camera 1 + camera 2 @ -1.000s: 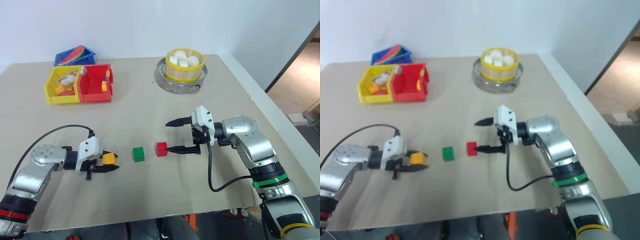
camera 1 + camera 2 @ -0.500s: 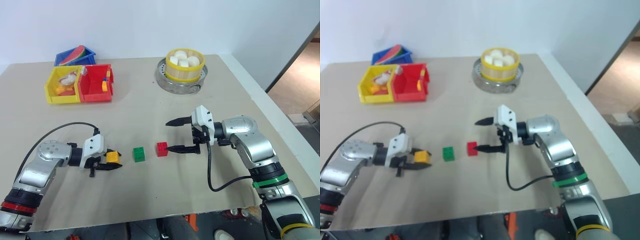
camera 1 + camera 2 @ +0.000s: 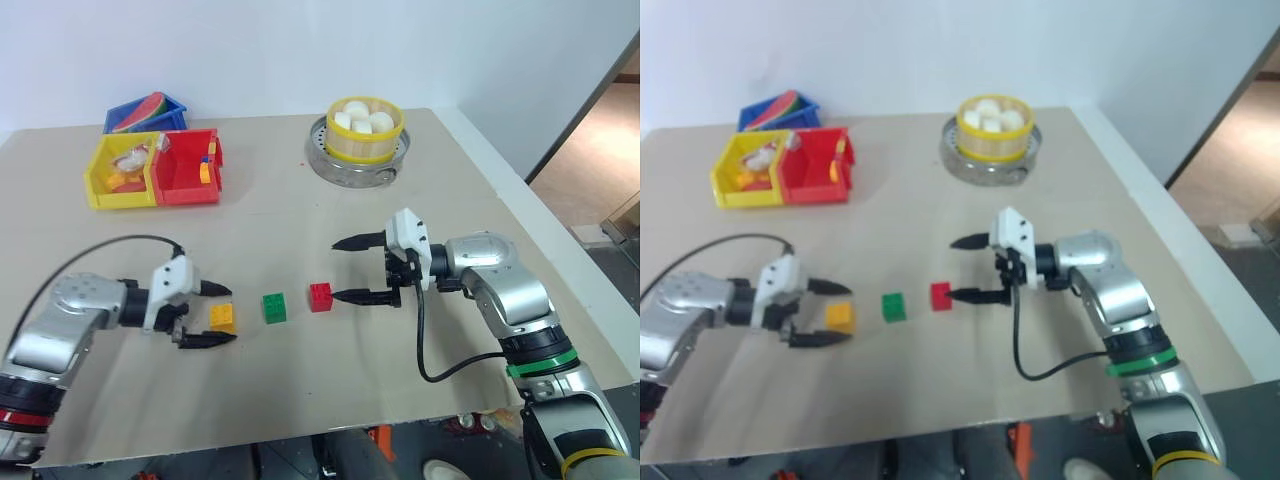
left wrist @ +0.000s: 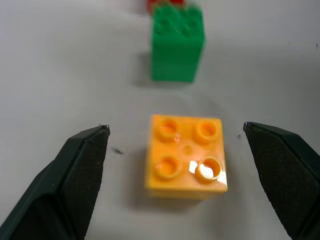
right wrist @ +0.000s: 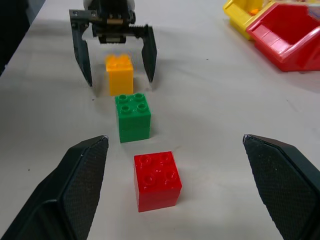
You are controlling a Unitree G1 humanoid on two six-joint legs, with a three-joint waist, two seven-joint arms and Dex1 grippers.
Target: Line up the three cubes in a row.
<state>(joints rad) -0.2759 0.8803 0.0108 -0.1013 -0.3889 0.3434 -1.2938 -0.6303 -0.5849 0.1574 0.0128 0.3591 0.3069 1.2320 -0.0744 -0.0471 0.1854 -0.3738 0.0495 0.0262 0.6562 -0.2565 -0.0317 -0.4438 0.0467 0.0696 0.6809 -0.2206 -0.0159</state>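
Yellow bin (image 3: pixel 120 175) holds small pieces, red bin (image 3: pixel 188 170) a yellow piece, steamer (image 3: pixel 367 128) white buns. Orange-yellow cube (image 3: pixel 222 317), green cube (image 3: pixel 273 307), red cube (image 3: pixel 320 296) in a row on desk (image 3: pixel 300 230). Left gripper (image 3: pixel 212 313) jaws apart astride orange-yellow cube; right gripper (image 3: pixel 342 268) jaws apart beside red. Left wrist view shows clear gaps either side.

No readable text, labels, brands or numbers on anything in view.

Beige table (image 3: pixel 300 220) against a plain white wall (image 3: pixel 300 50); brownish floor (image 3: pixel 590 160), possibly wood.

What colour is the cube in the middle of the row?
Green, between the orange-yellow and red cubes; clearest in the right wrist view.
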